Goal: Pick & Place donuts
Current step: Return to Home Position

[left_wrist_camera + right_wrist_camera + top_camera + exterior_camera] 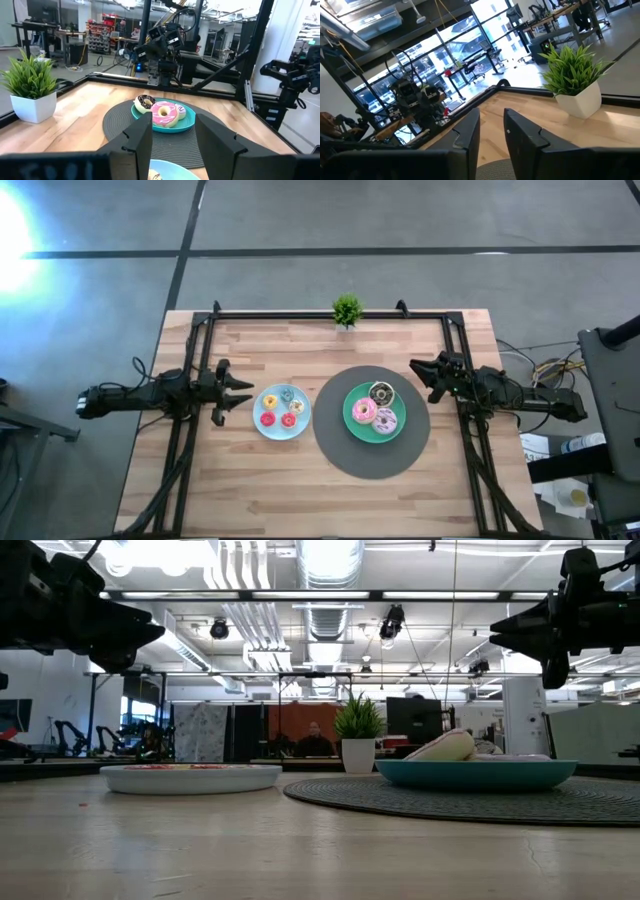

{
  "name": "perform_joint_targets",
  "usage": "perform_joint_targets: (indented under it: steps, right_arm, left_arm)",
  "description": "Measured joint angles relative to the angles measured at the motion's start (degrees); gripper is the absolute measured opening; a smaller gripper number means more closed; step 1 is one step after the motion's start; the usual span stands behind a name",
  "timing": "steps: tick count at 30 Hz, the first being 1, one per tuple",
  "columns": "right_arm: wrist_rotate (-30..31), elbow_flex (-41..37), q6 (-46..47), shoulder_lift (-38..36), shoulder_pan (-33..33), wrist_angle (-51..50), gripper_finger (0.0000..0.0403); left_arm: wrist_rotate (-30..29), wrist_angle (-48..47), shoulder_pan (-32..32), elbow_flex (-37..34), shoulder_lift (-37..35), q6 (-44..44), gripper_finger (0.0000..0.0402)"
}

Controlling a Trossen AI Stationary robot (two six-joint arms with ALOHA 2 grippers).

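Three donuts lie on the green plate [352, 423]: chocolate [381, 392], pink [364, 413] and lilac-white [385, 421]. The left wrist view shows them too, with the pink donut [164, 113] in front. Several smaller donuts [281, 410] lie on the light-blue plate [258, 427]. My left gripper [238, 395] hovers open at that plate's left edge, raised above the table. My right gripper [421, 377] hovers open just right of the green plate, also raised. In the low view both grippers hang high, the left gripper [125, 635] and the right gripper [520, 635].
The green plate sits on a round dark mat [340, 450]. A small potted plant [347, 310] stands at the table's far edge. Black frame rails [190, 430] run along the left, right and far sides. Bare wood [300, 500] lies near the front edge.
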Motion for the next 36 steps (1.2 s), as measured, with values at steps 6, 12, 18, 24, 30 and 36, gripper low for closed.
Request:
perform_joint_targets:
  steps: [6, 12, 18, 24, 30, 36]
  right_arm:
    - [0.0, 0.0, 0.0, -0.02, 0.0, 0.01, 0.007]
    - [0.0, 0.0, 0.0, -0.02, 0.0, -0.01, 0.0069]
    - [-0.07, 0.0, 0.23, -0.21, 0.02, 0.0, 0.0076]
    - [-7.7, 0.0, -7.4, -0.57, 1.72, 0.58, 0.0082]
    - [-20.05, 0.0, -20.3, -0.57, 3.82, 0.6, 0.0083]
    - [-26.1, 0.02, -25.59, -0.57, 3.82, -3.89, 0.0072]
  left_arm:
    - [0.11, -0.2, -0.04, 0.02, 0.13, -0.07, 0.0123]
    - [0.13, -0.22, -0.03, 0.02, 0.13, -0.09, 0.0123]
    - [0.15, -0.25, -0.02, 0.04, 0.13, -0.09, 0.0123]
    - [0.17, -0.27, -0.02, 0.07, 0.13, -0.09, 0.0123]
    - [0.17, -0.28, -0.02, 0.07, 0.13, -0.09, 0.0123]
    - [0.18, -0.29, -0.02, 0.07, 0.13, -0.09, 0.0123]
